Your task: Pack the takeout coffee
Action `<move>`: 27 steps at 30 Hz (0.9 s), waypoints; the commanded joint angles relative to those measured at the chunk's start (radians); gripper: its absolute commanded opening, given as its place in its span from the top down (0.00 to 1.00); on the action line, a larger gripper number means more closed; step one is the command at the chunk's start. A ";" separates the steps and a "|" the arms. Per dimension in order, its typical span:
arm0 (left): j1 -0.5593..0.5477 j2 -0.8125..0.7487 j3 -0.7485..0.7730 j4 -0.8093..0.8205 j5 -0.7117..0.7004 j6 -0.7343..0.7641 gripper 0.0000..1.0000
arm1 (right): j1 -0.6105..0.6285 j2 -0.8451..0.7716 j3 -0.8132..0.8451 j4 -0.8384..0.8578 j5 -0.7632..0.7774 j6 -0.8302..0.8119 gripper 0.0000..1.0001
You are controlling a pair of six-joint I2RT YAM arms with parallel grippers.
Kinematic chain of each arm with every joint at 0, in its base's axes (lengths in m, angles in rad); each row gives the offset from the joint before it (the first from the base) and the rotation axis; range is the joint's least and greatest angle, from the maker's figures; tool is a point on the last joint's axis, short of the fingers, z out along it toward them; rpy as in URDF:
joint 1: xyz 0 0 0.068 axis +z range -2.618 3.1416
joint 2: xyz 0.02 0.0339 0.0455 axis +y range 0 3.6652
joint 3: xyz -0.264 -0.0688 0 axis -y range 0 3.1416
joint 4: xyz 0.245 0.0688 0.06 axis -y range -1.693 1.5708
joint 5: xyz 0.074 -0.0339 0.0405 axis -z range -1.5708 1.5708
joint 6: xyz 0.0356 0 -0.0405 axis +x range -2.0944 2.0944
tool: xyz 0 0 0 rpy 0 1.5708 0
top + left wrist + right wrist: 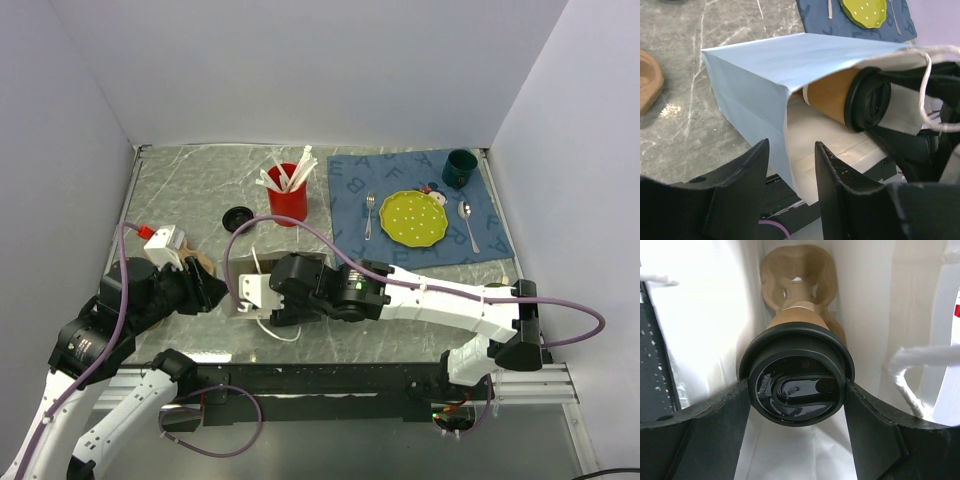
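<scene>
While the right fingers (705, 440) grip the coffee (827, 95) by its lid (797, 387) inside the paper bag (765, 65), mid-frame overhead, the left fingers (740, 185) stand apart, empty; unheld, the bag may slide or crumple

blue paper bag (755, 75) standing upright, takeout coffee (827, 95) in its mouth (lid (870, 100) outward). left gripper (791, 145) jaws apart, bag edge between.

kraft cup (800, 315), glossy blk lid (797, 387), paper bag (755, 70)

Marbled worktop (190, 185): paper bag (765, 60) standing near the front edge, red cup (288, 204) and black lid (239, 216) mid-back, blue mat (350, 190) in the back-right corner.
</scene>
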 commanded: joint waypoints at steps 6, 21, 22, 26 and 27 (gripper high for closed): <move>0.002 0.008 0.025 0.054 -0.070 -0.015 0.54 | 0.046 -0.033 -0.010 0.003 0.034 0.072 0.68; 0.002 -0.057 -0.074 0.123 0.091 0.091 0.99 | 0.052 0.005 0.073 0.039 0.114 -0.029 0.68; 0.002 -0.058 -0.076 0.128 0.108 0.100 0.99 | 0.046 0.011 0.085 0.038 0.115 -0.039 0.68; 0.002 -0.069 -0.090 0.138 0.128 0.129 0.99 | 0.036 0.025 0.079 0.061 0.123 -0.105 0.68; 0.002 -0.070 -0.091 0.134 0.128 0.129 0.99 | 0.036 0.022 0.079 0.065 0.127 -0.115 0.68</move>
